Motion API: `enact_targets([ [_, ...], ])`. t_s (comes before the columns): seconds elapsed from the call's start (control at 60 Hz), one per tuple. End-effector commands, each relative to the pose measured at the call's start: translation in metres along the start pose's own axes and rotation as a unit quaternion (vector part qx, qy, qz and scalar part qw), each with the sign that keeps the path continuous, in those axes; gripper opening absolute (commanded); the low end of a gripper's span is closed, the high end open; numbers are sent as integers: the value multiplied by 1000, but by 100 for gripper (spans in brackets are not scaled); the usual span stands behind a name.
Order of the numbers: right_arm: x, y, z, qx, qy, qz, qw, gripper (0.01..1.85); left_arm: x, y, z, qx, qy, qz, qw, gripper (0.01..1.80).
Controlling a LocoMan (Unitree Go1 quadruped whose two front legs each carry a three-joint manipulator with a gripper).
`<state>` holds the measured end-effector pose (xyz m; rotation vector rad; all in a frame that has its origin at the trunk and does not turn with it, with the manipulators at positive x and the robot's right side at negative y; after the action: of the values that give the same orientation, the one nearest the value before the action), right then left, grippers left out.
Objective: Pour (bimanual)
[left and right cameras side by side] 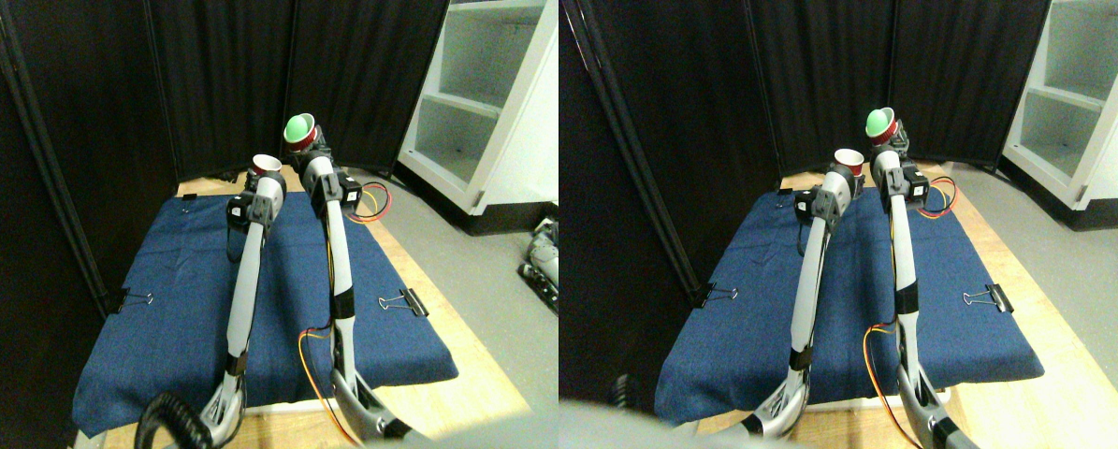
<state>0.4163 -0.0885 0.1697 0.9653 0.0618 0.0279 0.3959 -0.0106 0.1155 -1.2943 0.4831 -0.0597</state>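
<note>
Dim, dark curtains (222,75), bright glare on white shelf (484,94), soft focus

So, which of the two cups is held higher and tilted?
The cup with the green inside, on the right manipulator. It is raised and tipped, its mouth turned toward the camera. The other red cup, on the left manipulator, sits lower and upright.
</note>
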Motion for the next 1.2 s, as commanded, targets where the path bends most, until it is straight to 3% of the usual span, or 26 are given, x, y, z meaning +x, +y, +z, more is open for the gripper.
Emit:
enact_targets([
  [0.017,1,3,4,9,-12,16,1000,33,-5,-14,4,9,5,-27,1000,33],
  [0.117,0,2,6,0,-15,15,1000,33,-8,-15,4,34,6,-11,999,33],
  [0.217,-1,3,9,-4,-14,19,1000,33,-8,-13,5,30,20,-12,999,33],
  [0.417,-4,6,12,-16,-8,20,1000,33,-7,-11,4,49,22,-9,999,33],
  [0.517,-4,7,15,-55,-9,26,998,33,-6,-9,4,48,25,-9,998,33],
  [1.2,-1,9,10,-140,20,15,990,33,2,-8,4,35,9,-5,999,33],
])
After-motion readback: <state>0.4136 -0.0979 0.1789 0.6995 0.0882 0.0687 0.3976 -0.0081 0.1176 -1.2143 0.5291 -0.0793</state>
